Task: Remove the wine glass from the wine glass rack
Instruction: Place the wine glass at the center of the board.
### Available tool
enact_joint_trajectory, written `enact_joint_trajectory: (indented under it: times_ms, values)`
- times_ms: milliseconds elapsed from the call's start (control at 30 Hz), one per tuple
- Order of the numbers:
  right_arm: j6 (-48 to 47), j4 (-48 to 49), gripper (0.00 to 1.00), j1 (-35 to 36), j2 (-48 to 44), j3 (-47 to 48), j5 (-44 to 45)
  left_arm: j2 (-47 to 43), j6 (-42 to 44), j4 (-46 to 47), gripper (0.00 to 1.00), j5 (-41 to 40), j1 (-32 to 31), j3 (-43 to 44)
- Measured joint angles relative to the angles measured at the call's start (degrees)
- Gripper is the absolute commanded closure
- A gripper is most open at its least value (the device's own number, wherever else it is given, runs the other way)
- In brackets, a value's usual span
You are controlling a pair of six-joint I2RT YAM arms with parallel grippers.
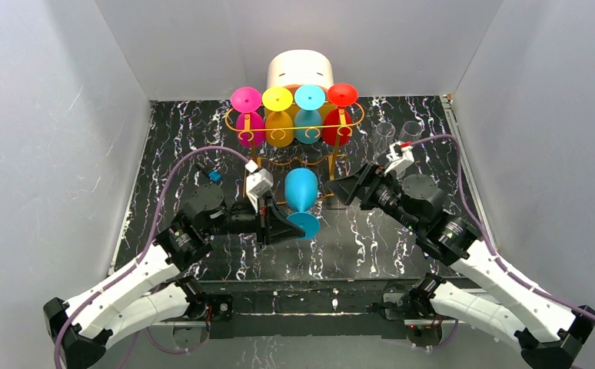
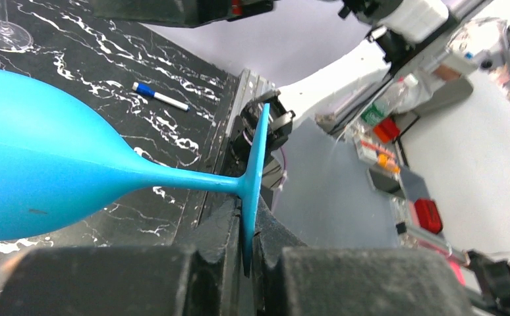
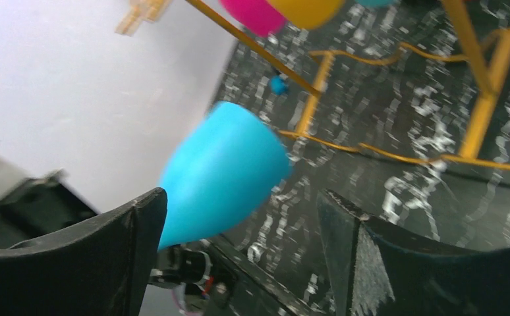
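My left hand (image 1: 287,224) pinches wine glass (image 1: 300,188) by its foot, carrying it clear before wine glass rack (image 3: 486,112); right hand (image 3: 239,204) spread beside bowl, not gripping.

Showing plain sky blue over the whole glass (image 1: 300,196), bowl, stem and foot alike. Gleaming orange-gold along the rack (image 3: 484,115). Running left to right along the far side: pink glass (image 1: 247,115), yellow glass (image 1: 278,115), turquoise glass (image 1: 308,114), red glass (image 1: 340,114), each in one solid colour. Showing colourless and see-through in the clear glasses (image 1: 384,134) at far right. Glowing white on the box (image 1: 300,69) behind. Streaking white veins through the black table (image 1: 371,238). Reading pale grey on the walls (image 1: 48,154). Pairing white shells with black joints on the arms (image 1: 137,273). Capping a white pen (image 2: 167,99) in blue.
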Motion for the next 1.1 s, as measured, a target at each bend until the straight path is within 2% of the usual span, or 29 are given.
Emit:
enact_joint_trajectory:
  times_ms: [167,300,400,467,567,867,1100]
  values:
    - [-2.82,-6.97,0.02,-3.89,1.95,0.00,-0.66,2.25,5.35,-6.60,1.00,6.47,0.00,2.95]
    - [-2.75,-6.62,0.01,-17.79,3.17,-0.61,-14.47,6.14,9.31,-12.39,1.00,11.61,0.00,6.16]
    - [1.55,2.82,0.01,-28.55,4.20,-6.12,-29.59,7.10,12.68,-15.74,1.00,13.38,0.00,6.19]
    - [5.66,8.46,0.01,-32.24,5.31,-10.03,-37.29,6.71,14.60,-16.44,1.00,13.99,0.00,6.03]
    - [10.47,11.15,0.01,-33.59,6.86,-11.63,-43.58,4.52,17.42,-15.80,1.00,15.52,0.02,4.59]
    - [17.16,25.94,0.01,-33.73,2.73,-13.46,-51.80,-2.25,26.58,-13.53,1.00,18.45,0.02,1.57]
    - [21.44,34.16,0.01,-33.55,10.32,-12.76,-63.73,-0.52,31.58,-13.35,1.00,21.81,0.02,1.44]
